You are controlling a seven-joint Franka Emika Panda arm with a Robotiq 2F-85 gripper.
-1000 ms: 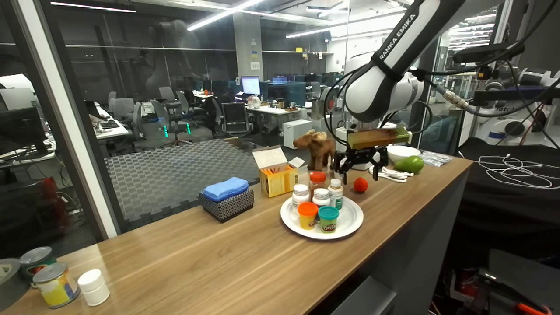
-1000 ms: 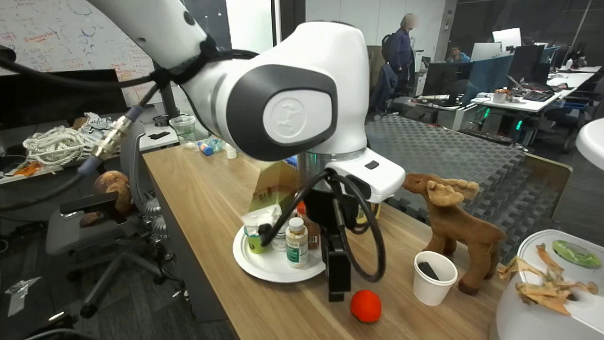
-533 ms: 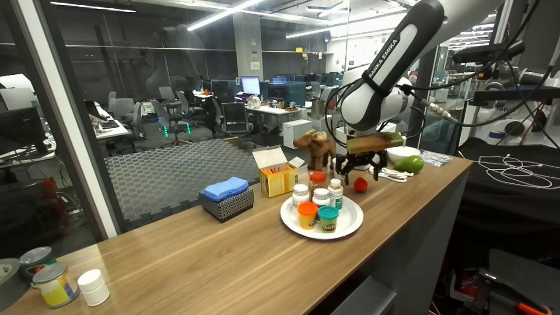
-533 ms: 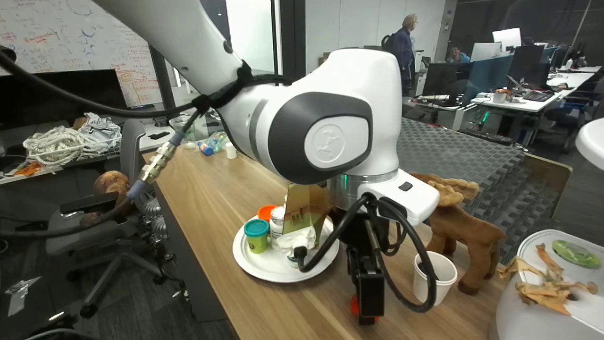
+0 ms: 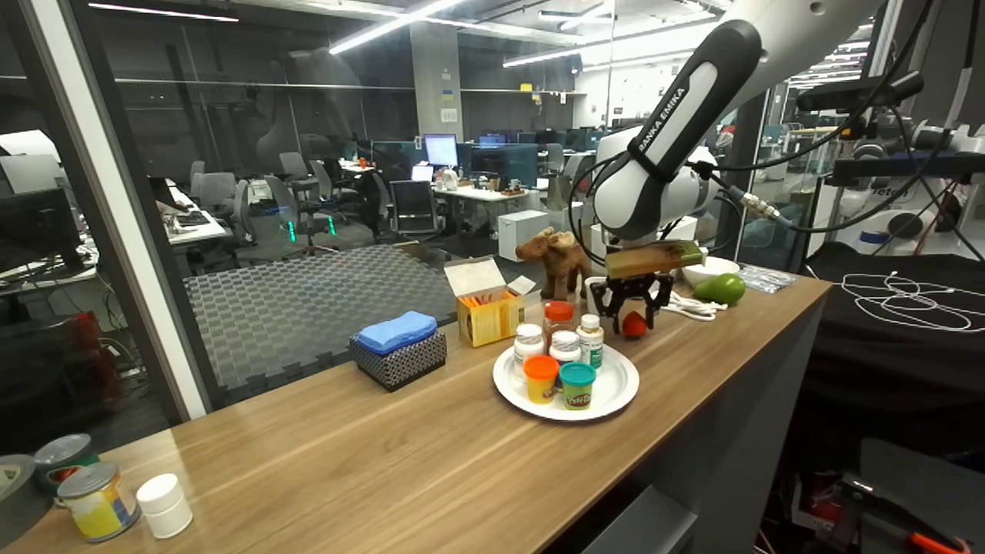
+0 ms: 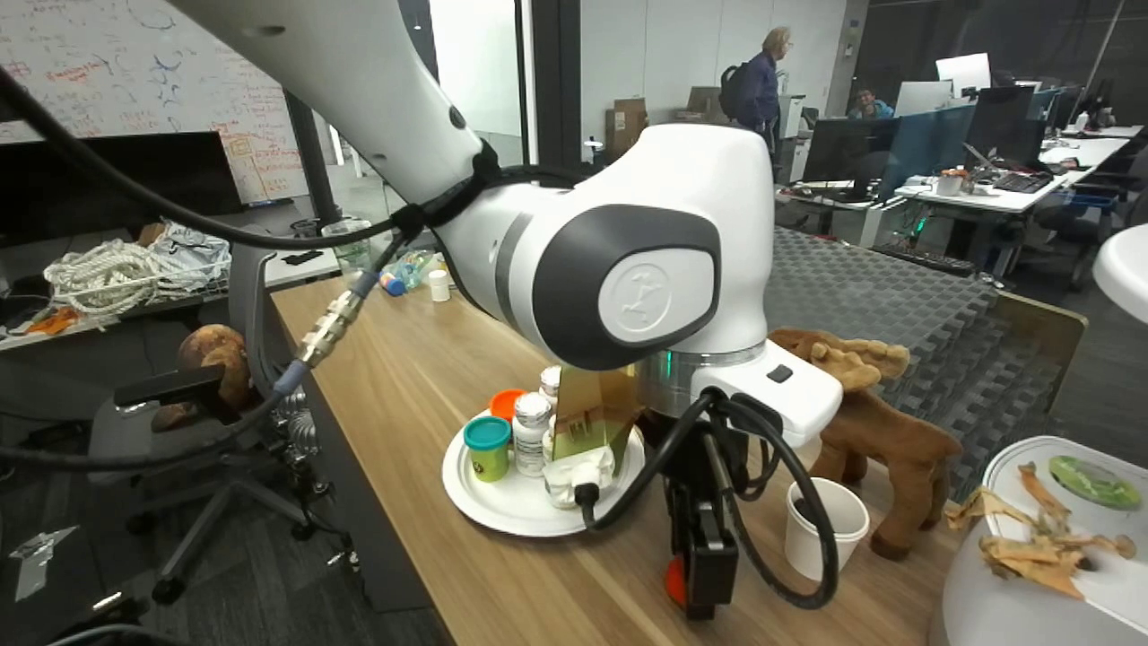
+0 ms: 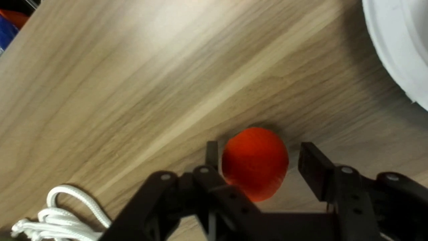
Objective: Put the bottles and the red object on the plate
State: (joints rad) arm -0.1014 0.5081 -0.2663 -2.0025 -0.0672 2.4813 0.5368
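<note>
The red object (image 7: 255, 164), a small rounded orange-red piece, stands on the wooden table between the fingers of my gripper (image 7: 258, 150). Clear wood shows between it and the right finger; the left finger is very close to it. In an exterior view the red object (image 6: 674, 581) is partly behind a finger. The white plate (image 5: 616, 388) carries a green-labelled bottle (image 5: 591, 346), white bottles (image 5: 529, 348), a red-capped bottle (image 5: 559, 312) and two tubs with orange and teal lids. In the wrist view its rim (image 7: 384, 36) is at upper right. Another white bottle (image 5: 164, 505) stands at the table's far end from the arm.
White cord (image 7: 77, 209) lies close to the gripper, with a green fruit-like thing (image 5: 721, 289) and a white bowl (image 5: 712, 269) beyond. A paper cup (image 6: 798, 538) and a brown plush moose (image 6: 879, 440) stand nearby. A yellow box (image 5: 492, 319) is behind the plate.
My gripper has come down over the red object, and its fingers have drawn closer together on either side of it. The red object and the things on the plate have not moved.
</note>
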